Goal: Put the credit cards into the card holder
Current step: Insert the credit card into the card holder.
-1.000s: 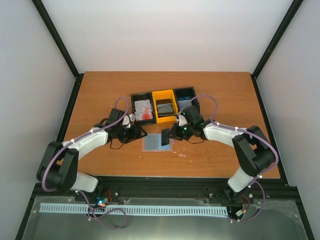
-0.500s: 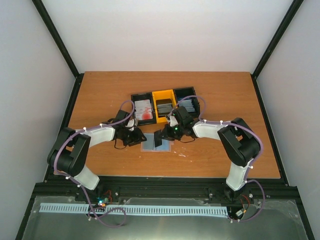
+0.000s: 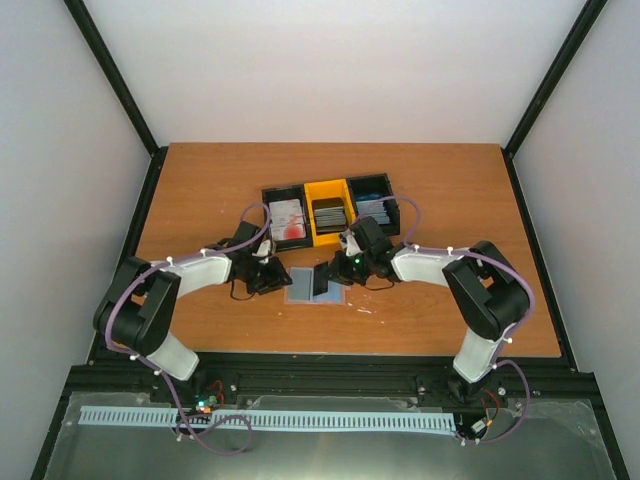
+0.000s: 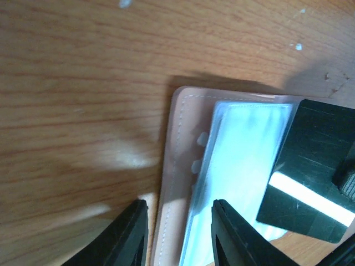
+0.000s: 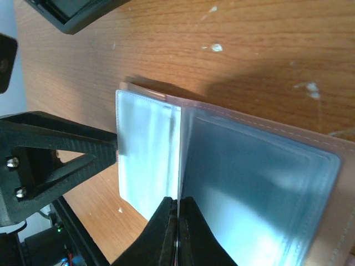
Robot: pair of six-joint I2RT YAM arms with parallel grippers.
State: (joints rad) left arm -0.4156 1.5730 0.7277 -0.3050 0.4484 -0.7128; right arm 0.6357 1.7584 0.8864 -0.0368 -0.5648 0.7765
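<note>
The card holder (image 3: pixel 303 284) lies open on the table, a pinkish cover with clear sleeves. It fills the right wrist view (image 5: pixel 260 183) and shows in the left wrist view (image 4: pixel 183 144). My right gripper (image 3: pixel 337 270) is shut on a dark grey credit card (image 3: pixel 321 279), held on edge over the sleeves; the card is a thin line between the jaws in the right wrist view (image 5: pixel 178 202) and a dark plate in the left wrist view (image 4: pixel 313 177). My left gripper (image 3: pixel 272 276) is open, its fingers (image 4: pixel 137 233) straddling the holder's left edge.
Three bins stand behind the holder: a black one with white-and-red cards (image 3: pixel 287 222), a yellow one with dark cards (image 3: pixel 330 214), and a dark one with blue cards (image 3: pixel 372 206). The table's near edge is in front of both grippers.
My right gripper has carried the dark card left and down onto the holder's sleeves. My left gripper has moved in to the holder's left edge.
</note>
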